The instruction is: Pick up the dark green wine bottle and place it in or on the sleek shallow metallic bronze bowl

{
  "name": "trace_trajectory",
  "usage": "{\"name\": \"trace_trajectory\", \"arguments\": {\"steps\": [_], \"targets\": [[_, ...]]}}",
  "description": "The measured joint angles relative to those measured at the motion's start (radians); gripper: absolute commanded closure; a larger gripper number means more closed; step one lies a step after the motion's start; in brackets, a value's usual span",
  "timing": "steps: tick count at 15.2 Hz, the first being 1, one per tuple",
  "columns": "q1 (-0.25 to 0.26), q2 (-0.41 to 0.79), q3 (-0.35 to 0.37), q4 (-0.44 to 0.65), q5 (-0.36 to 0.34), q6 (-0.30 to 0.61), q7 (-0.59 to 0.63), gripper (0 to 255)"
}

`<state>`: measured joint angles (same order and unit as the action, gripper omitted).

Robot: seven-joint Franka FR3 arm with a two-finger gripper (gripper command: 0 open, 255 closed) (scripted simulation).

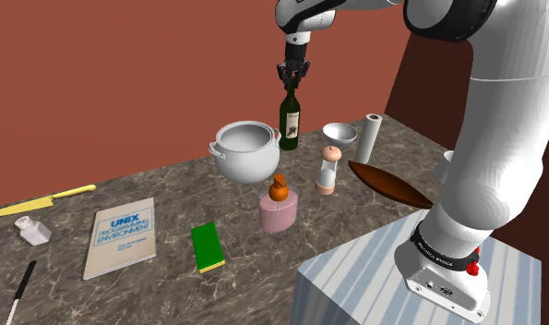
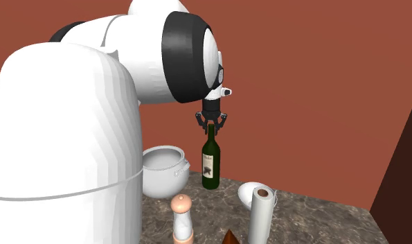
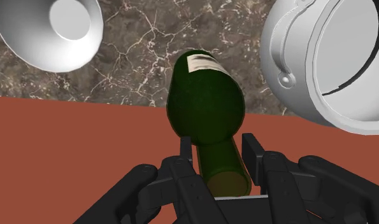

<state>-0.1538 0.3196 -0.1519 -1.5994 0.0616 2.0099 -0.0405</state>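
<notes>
The jaws are closed on the neck of the upright bottle [image 1: 290, 118], one pad on each side just under its mouth. Its body hangs straight below them; whether its base touches the desk [image 1: 171, 180] is unclear. The bronze bowl [image 1: 387, 183] lies well apart from the jaws.

My arm [image 1: 503, 120] shows me glossy white shells and black joint rings; just above the all-black claw [image 1: 292, 74] sits a white wrist [image 1: 304, 13].
</notes>
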Motion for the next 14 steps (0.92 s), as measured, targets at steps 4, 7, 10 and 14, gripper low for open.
{"name": "trace_trajectory", "arguments": {"steps": [4,7,10,14], "targets": [[0.000,0.000,0.000,0.000,0.000,0.000,0.000,255],[0.000,-0.002,0.000,0.004,0.000,-0.006,0.000,255],[-0.001,-0.005,-0.001,0.033,-0.001,-0.038,0.000,255],[-0.001,-0.009,-0.001,0.078,-0.003,-0.088,0.003,255]]}}
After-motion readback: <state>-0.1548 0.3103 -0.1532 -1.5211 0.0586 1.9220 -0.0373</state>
